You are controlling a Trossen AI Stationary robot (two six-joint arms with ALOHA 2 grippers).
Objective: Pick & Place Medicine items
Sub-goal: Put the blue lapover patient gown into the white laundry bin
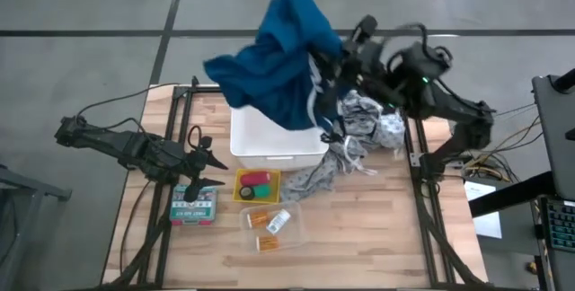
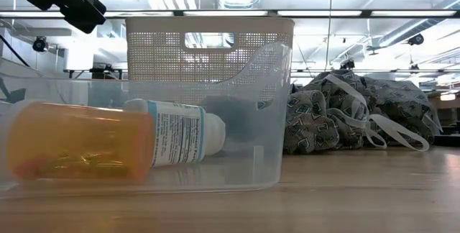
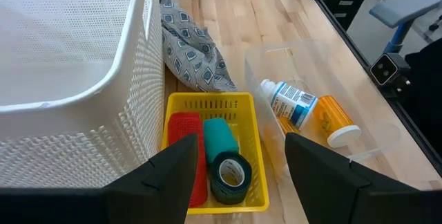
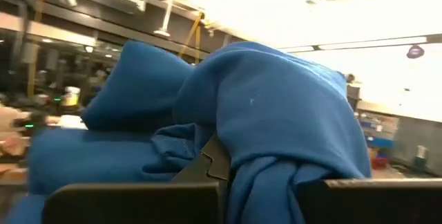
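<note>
Where bottles (image 3: pixel 293 104) lie: clear bin (image 3: pixel 376 137).

- You have two orange pill bottles (image 1: pixel 262 218) (image 1: pixel 267 242).
- One white labelled bottle (image 3: pixel 292 103).
- One red cylinder (image 3: pixel 184 135).
- Two green rolls (image 3: pixel 219 135) (image 3: pixel 231 176).
- Two cloths (image 1: pixel 278 53) (image 1: pixel 359 134).

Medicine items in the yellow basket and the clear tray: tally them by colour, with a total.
Orange pill bottle and a second one: 2
White labelled bottle: 1
Red cylinder: 1
Green rolls: 2
Total: 6
</note>
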